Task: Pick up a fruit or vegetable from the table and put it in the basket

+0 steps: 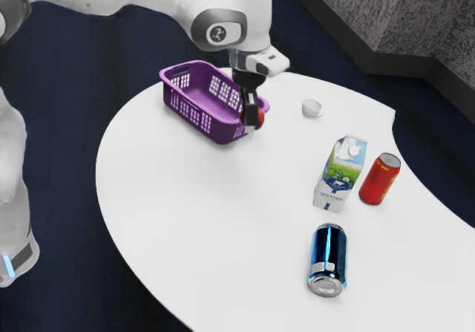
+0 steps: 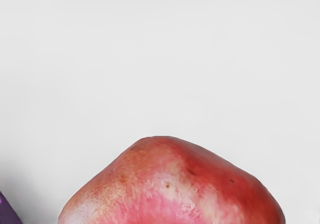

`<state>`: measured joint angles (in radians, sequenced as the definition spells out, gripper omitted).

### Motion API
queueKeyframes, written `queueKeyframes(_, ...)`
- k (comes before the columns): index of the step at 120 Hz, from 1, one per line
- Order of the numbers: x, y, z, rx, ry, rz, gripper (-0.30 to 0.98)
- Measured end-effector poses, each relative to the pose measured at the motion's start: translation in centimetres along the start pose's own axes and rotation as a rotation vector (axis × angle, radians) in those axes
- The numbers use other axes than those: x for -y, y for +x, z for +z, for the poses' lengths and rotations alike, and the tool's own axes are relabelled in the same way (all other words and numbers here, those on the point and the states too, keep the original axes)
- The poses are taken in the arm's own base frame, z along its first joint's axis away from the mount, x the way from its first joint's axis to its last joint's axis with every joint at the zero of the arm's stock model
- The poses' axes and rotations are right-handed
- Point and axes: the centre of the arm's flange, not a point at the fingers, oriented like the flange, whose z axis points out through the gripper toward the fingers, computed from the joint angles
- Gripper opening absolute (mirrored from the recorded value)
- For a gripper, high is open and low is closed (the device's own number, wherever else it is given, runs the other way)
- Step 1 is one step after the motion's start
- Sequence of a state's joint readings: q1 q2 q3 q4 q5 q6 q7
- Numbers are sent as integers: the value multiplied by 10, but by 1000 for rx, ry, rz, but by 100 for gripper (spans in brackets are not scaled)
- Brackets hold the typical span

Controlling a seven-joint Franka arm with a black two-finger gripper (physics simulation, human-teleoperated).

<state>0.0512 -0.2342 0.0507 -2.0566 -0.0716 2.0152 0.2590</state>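
Red fruit: at the lower end of our gripper, its red side showing past the gripper in the exterior view; in the wrist view it looms large and close under our hand
Fingers: we cannot tell whether they are open or closed on the fruit, since the far side of the grasp is hidden
Purple basket: just beside the fruit, upright, its near wall solid along the bottom and its top open; the fruit is outside it, so the placing is not done
Grip: our main worry; the skin is round and smooth, so a hold off the fruit's middle could let it roll or slip out as we lift
Basket rim: if we cross too low, the fruit or our gripper could catch it and shove or tip the basket
Release: letting go over the edge, not the middle, could drop the fruit back on the white table
Next move: we judge it calls for making sure of the hold, rising above the rim, then a short shift over the opening
Milk carton: well apart from our gripper, so little threat on that short path
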Motion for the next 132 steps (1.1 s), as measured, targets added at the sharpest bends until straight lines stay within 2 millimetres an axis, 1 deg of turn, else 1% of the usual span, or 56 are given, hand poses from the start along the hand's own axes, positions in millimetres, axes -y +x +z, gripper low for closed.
queueKeyframes(2, 11, -12, -6, 6, 19, -28, 34)
queueKeyframes(5, 21, -29, -11, 20, 44, -61, 34)
queueKeyframes(10, 29, -52, -12, 45, 68, -103, 33)
queueKeyframes(14, 35, -66, -14, 60, 81, -132, 32)
queueKeyframes(21, 50, -85, -20, 75, 98, -183, 32)
queueKeyframes(27, 72, -98, -23, 86, 112, -239, 32)
queueKeyframes(33, 90, -106, -24, 94, 128, -277, 32)
queueKeyframes(39, 107, -104, -20, 96, 142, -290, 32)
queueKeyframes(50, 132, -90, -20, 77, 161, -293, 32)
queueKeyframes(60, 152, -72, -27, 46, 180, -280, 32)
queueKeyframes(70, 167, -68, -22, 43, 185, -280, 32)
queueKeyframes(95, 183, -64, 7, 67, 166, -260, 32)
queueKeyframes(110, 187, -60, 23, 78, 153, -248, 32)
queueKeyframes(125, 188, -59, 28, 75, 151, -238, 32)
queueKeyframes(127, 188, -58, 28, 74, 151, -236, 33)
queueKeyframes(132, 188, -58, 28, 72, 149, -233, 44)
